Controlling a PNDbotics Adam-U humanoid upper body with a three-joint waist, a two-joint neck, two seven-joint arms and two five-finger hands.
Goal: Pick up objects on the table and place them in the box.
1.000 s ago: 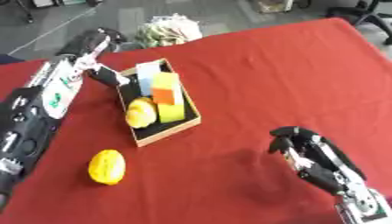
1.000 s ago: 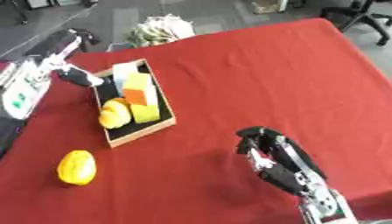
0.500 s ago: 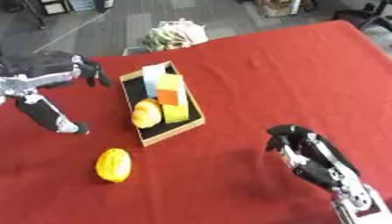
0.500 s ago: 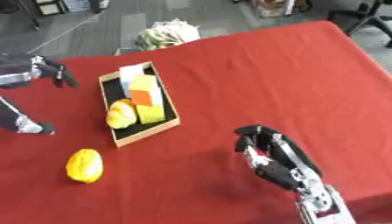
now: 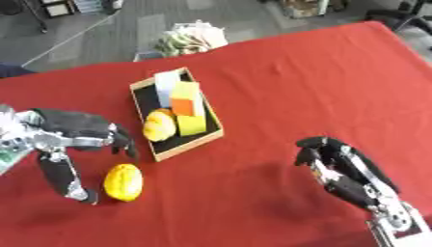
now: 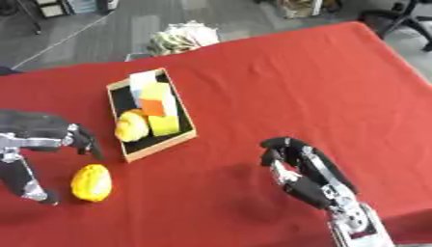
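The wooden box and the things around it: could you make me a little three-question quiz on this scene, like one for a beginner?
1. True or false: the yellow fruit lies inside the wooden box.
2. Which hand is nearer the yellow fruit? A) left hand B) right hand
3. Fill in: the cloth covering the table is ____.

Key
1. False: it lies on the cloth, outside the box, near the box's front corner.
2. A: the left hand is just beside the fruit, while the right hand sits far off toward the lower right.
3. Red.
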